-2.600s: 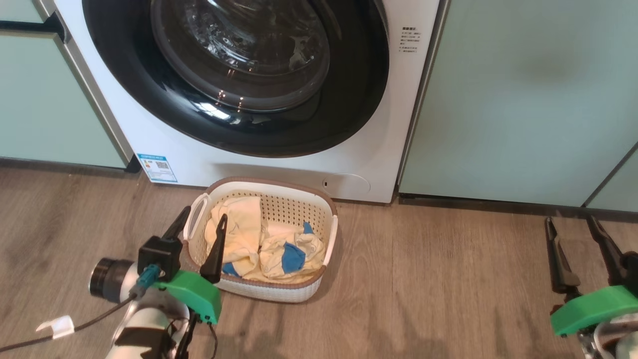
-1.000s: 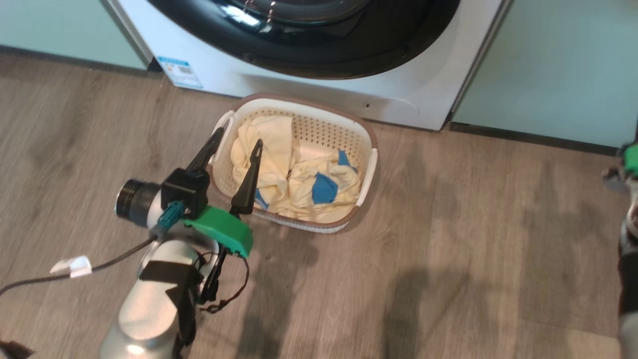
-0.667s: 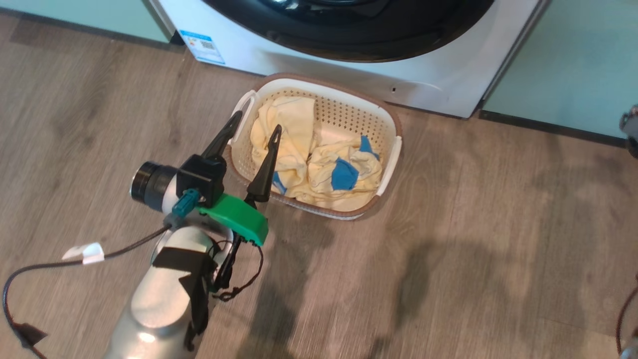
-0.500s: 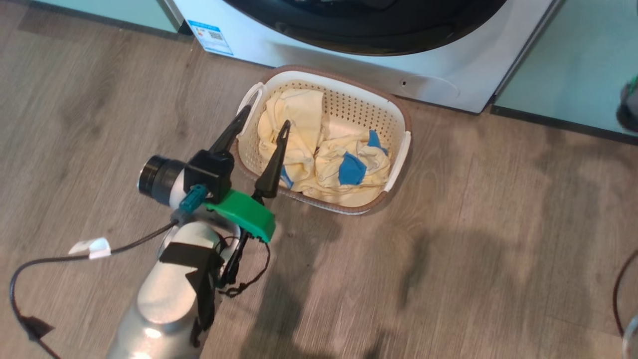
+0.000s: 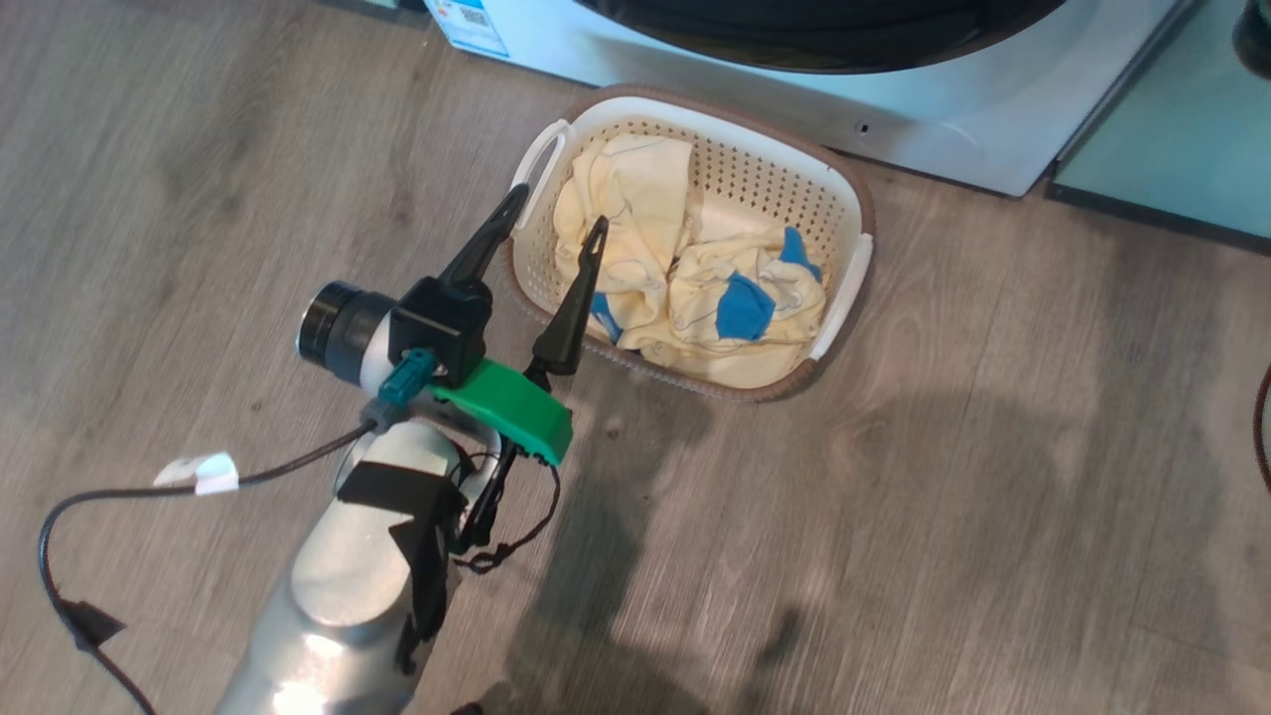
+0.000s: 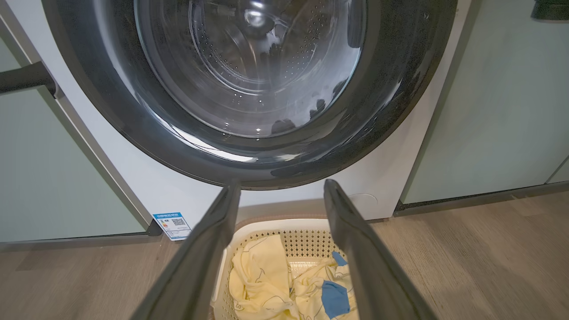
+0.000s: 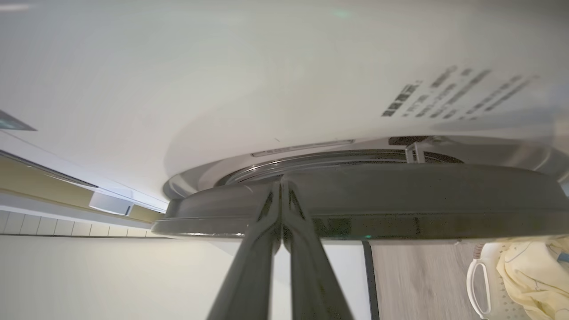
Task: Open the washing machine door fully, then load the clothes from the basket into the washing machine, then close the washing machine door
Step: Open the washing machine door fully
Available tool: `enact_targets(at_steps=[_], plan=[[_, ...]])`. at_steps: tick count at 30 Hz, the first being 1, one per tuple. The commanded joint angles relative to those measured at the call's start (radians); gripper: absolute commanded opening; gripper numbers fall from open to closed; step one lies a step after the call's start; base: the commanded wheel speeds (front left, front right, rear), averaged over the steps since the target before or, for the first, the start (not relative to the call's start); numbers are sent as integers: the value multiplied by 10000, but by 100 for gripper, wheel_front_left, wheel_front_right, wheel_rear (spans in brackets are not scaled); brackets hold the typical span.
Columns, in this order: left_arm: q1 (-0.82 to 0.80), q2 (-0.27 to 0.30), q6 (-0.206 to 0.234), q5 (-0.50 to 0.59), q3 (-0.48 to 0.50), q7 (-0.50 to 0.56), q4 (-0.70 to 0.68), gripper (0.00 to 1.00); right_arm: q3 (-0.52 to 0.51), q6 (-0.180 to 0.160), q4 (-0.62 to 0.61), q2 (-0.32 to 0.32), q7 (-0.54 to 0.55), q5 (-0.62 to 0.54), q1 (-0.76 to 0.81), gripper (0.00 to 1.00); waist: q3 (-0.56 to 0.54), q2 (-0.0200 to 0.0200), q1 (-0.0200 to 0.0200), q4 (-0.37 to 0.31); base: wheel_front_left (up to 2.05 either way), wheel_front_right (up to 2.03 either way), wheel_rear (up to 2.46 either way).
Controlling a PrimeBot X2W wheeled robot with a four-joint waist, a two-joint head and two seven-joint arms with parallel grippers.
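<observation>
Long axis of basket [image 5: 755,169] parallel to washing machine [image 5: 943,129] front

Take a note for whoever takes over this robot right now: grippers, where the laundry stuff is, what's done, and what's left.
Left gripper: open and empty, hovering over the near-left corner of the basket.
Right gripper: shut, holding nothing, with its tips at the black rim edge of the washing machine door; contact is unclear.
The basket sits on the floor in front of the washing machine, with the clothes inside it.
Done: nothing completed. The door is unlatched and ajar, but not fully open.
Left: open the door fully, load the clothes, close the door.
</observation>
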Motion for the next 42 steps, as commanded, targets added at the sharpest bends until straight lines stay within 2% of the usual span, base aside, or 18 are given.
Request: enact_targets(at_steps=[1,18,42], plan=[[-318,147,19,-74,266,-53,-364,100,148,-27,-35,124,138,-109,-761,0,113,0,0,94,0,0,0],[-580,75,154,-270,-34,-53,-381,100,51,-27,2926,-272,124,-652,-3095,0,610,0,0,435,0,0,0],[-657,65,321,-414,-146,-53,-301,100,175,-27,3243,-203,1521,-1295,-2999,0,613,0,0,382,0,0,0]])
